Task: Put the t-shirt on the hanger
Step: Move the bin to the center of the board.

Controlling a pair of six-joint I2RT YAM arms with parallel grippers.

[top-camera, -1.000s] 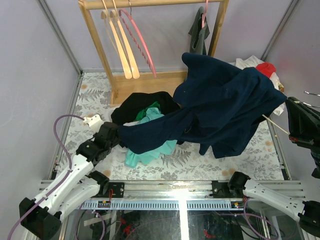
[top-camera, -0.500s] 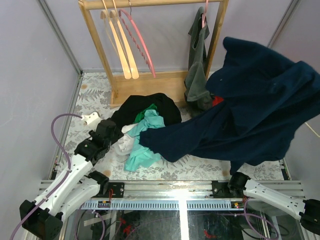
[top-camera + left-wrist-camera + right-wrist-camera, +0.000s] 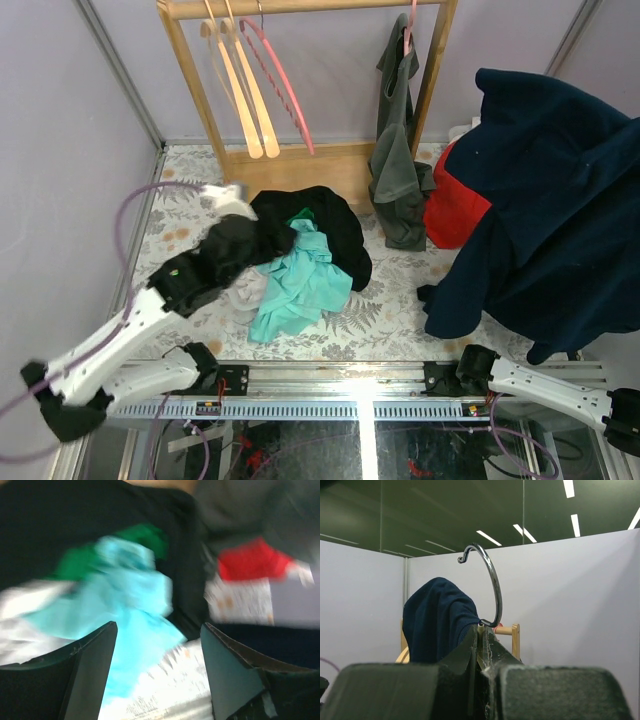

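Here, the right claw [image 3: 480, 642] is seen pressed together on the neck of the slim cream clothes hanger with a thin metal hook [image 3: 494, 580]. The hanger is held upright, with the hook pointing up. The large dark navy-blue cotton t-shirt [image 3: 437, 620] is heaped over the hanger on the claw's left side, just beside the fingers. How far the hanger's arms are tucked inside the shirt cannot be told, as they are hidden by the cloth.

From above, the t-shirt [image 3: 550, 220] is seen held up off the table [image 3: 400, 310] at the far right, and the right claw is out of view. It hangs down, long side up and down.

The left claw [image 3: 157, 675] is spread wide, and nothing is held in it. Under it a crumpled light teal garment [image 3: 130, 610] and a black garment [image 3: 60, 525] can be made out.

The t-shirt lies well apart from the left claw, off to its right. So the right arm is much nearer, and the shirt is carried by it alone. It is judged that the left claw must be brought across to the right, so the loose side can be pulled over the hanger.
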